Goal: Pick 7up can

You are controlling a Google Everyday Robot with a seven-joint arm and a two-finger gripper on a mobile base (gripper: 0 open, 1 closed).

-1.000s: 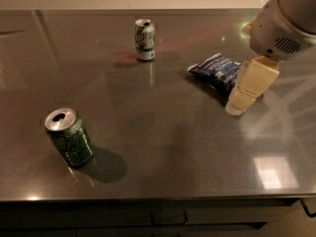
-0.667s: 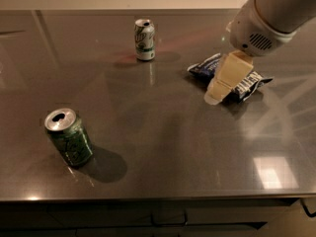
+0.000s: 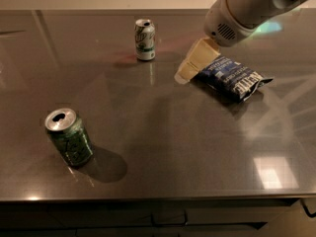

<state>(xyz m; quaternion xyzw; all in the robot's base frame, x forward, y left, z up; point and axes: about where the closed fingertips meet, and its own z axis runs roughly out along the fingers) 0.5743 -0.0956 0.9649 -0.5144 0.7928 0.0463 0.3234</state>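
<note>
Gripper far right, beside blue foil crisp bag; open or closed unclear. Risk: fast leftward approach topples upright whitish-green aluminium 7up can far centre.

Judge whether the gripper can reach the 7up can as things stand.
Probably yes: the gripper hangs near the 7up can, only bare table between them; the chip bag lies clear of that path.

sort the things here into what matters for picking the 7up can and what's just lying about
For the job:
7up can, upright at the back
tool, to the can's right, by the chip bag's left end

Lying about:
dark green can, front left
chip bag, right side
</note>
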